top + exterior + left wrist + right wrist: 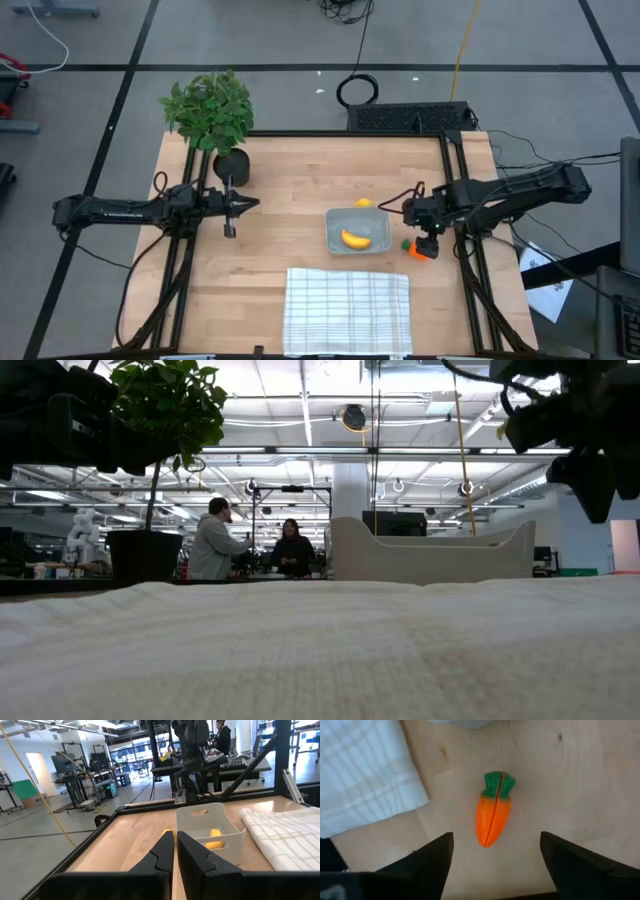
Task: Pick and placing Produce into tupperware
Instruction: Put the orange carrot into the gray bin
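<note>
- The right end effector (492,852) hangs above the carrot (493,815), near the right edge of the table (290,200).
- Its two fingers (432,857) stand wide apart, one on each side of the carrot, and they hold nothing.
- The carrot lies flat on the wood, orange body with a green top, and the fingers do not touch it.
- In the high view the carrot (418,249) is just to the right of the tupperware (357,231), apart from it.
- The tupperware stands on the table right of the middle, just behind the cloth (347,310).
- The banana (355,239) lies inside the tupperware.
- The lemon (363,203) sits on the table just beside the far rim of the tupperware; I cannot tell if it touches the rim.
- The cloth, white with a check pattern, is spread at the front edge of the table, and one corner of it is near the carrot in the right wrist view.
- The left end effector (175,845) waits over the left part of the table, well apart from the tupperware and pointing toward it.
- Its fingers are closed together and empty.
- The plant (212,112) in a dark pot stands at the far left corner of the table, close to the left arm.
- In the low view two people (250,545) are in the room far behind the table.
</note>
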Controlling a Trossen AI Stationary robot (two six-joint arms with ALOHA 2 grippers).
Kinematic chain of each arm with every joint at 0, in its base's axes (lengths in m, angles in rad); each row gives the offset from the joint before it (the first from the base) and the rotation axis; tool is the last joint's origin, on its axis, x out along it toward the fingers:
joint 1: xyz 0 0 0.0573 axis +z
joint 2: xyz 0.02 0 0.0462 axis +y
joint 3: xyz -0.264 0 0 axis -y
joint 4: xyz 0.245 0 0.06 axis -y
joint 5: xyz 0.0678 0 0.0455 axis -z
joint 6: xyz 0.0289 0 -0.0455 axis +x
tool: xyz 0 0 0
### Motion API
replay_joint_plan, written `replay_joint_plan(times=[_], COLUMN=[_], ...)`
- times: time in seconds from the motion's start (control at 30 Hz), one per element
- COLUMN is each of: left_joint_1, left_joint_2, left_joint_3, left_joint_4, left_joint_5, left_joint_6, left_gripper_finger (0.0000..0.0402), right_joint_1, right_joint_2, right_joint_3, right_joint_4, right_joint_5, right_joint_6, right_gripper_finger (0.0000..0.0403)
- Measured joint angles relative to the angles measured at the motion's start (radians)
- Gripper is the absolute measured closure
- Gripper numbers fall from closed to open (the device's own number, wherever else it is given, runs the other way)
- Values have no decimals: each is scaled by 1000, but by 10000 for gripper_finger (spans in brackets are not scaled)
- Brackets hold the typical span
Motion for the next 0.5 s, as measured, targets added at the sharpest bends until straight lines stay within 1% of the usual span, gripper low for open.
replay_joint_plan(times=[0.17, 0.5], left_joint_1=[0, 0], left_joint_2=[0, 0], left_joint_3=[0, 0], left_joint_4=[0, -9], left_joint_5=[0, 0], left_joint_6=[0, 0], left_gripper_finger=[376, 376], right_joint_1=[0, 23], right_joint_2=[0, 0], right_joint_3=[-70, -177], right_joint_4=[87, 201], right_joint_5=[0, 0], right_joint_6=[32, 138], right_gripper_finger=[93, 92])
